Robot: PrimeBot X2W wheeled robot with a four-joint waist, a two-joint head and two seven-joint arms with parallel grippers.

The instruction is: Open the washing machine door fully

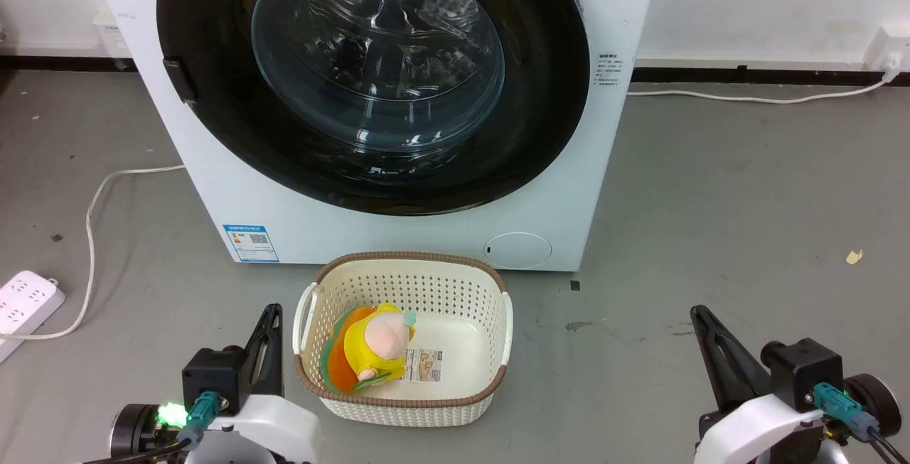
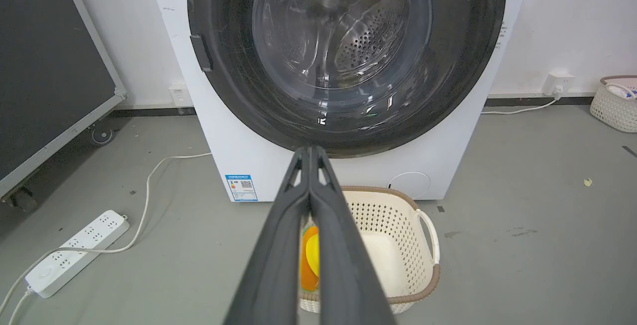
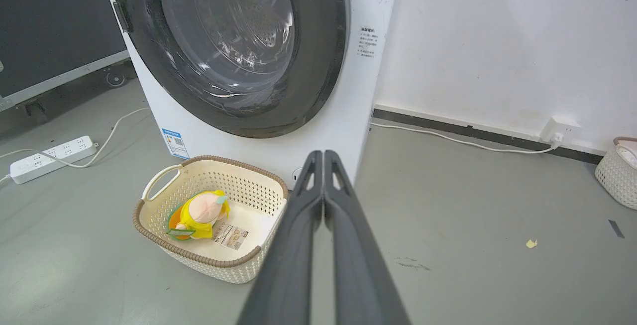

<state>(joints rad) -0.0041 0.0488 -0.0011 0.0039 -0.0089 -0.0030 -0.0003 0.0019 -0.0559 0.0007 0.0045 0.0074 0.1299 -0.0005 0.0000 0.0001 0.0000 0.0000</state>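
The white washing machine (image 1: 398, 233) stands straight ahead with its round black door (image 1: 213, 30) closed flat against the front. Through the door's clear glass bowl (image 1: 377, 52) the steel drum shows. A small black handle tab (image 1: 179, 80) sits on the door's left rim; it is at the upper left in the left wrist view (image 2: 201, 52). My left gripper (image 1: 272, 309) rests low at the lower left, fingers pressed together and holding nothing (image 2: 309, 149). My right gripper (image 1: 697, 310) sits at the lower right, also shut and empty (image 3: 318, 153). Both are well short of the door.
A cream perforated basket (image 1: 490, 322) holding a yellow plush toy (image 1: 373, 347) sits on the grey floor between the grippers, just before the machine. A white power strip (image 1: 25, 297) and cable lie at left. A dark wheeled panel (image 2: 50, 66) stands left of the machine.
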